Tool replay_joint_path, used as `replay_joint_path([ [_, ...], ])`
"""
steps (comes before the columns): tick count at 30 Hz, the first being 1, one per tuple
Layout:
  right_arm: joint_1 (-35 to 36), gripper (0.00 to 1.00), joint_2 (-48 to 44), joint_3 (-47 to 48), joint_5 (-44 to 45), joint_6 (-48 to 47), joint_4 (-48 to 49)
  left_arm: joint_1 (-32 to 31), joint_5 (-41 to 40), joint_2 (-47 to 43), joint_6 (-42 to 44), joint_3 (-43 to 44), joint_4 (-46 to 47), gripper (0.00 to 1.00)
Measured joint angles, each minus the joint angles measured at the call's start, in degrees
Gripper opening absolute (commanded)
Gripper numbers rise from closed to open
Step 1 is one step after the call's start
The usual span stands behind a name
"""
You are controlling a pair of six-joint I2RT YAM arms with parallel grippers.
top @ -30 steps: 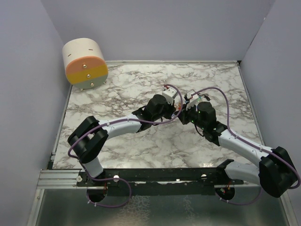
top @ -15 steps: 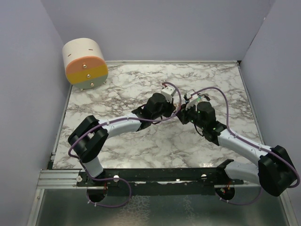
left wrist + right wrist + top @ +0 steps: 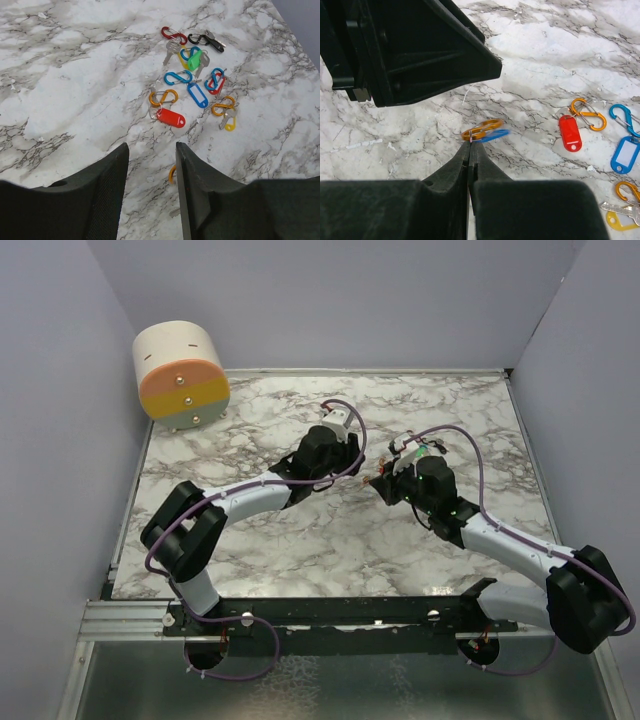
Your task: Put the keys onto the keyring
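Note:
My right gripper (image 3: 470, 143) is shut on a thin metal keyring (image 3: 470, 139), held well above the marble. An orange figure-eight clip (image 3: 482, 129) and a blue piece (image 3: 494, 135) hang from it. My left gripper (image 3: 150, 150) is open and empty, and apart from the right one (image 3: 377, 482). The keys lie in a pile ahead of it: a red tag (image 3: 171, 118), a blue tag (image 3: 198, 95), a green tag (image 3: 194, 59) and a yellow-headed key (image 3: 229, 123). The red tag (image 3: 569, 132) and blue tag (image 3: 624, 155) also show in the right wrist view.
Several loose figure-eight clips lie among the keys, such as an orange one (image 3: 163, 97) and a blue one (image 3: 178, 77). An orange clip (image 3: 171, 174) peeks out beside the left gripper's right finger. A round cream and orange box (image 3: 181, 375) stands at the back left corner.
My left gripper has pulled back and to the left, away from the right gripper, and is now empty and open. The right gripper has stayed almost in place with the keyring.

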Motion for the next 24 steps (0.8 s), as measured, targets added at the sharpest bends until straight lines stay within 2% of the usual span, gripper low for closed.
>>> replay_joint_path([
  [7, 0.0, 0.01, 0.1, 0.0, 0.0, 0.0, 0.0, 0.9, 0.0, -0.3, -1.6, -2.1, 1.0, 0.45],
  [9, 0.0, 0.01, 0.3, 0.0, 0.3, 0.1, 0.0, 1.4, -0.1, -1.2, -1.9, -3.5, 1.0, 0.55],
  [11, 0.0, 0.01, 0.7, 0.0, 1.0, 0.4, -0.2, 2.0, -0.4, -2.2, -2.1, -4.9, 1.0, 0.71],
  [13, 0.0, 0.01, 1.4, 0.0, 2.4, 0.9, -0.6, 3.0, -1.0, -3.7, -2.4, -6.5, 0.9, 0.94],
  [14, 0.0, 0.01, 1.7, 0.1, 3.1, 1.1, -0.9, 3.6, -1.4, -4.7, -2.4, -7.3, 0.8, 0.99],
  [24, 0.0, 0.01, 4.5, 2.5, 13.7, 5.6, -5.3, 7.8, -3.5, -10.7, -3.2, -10.4, -0.8, 0.99],
])
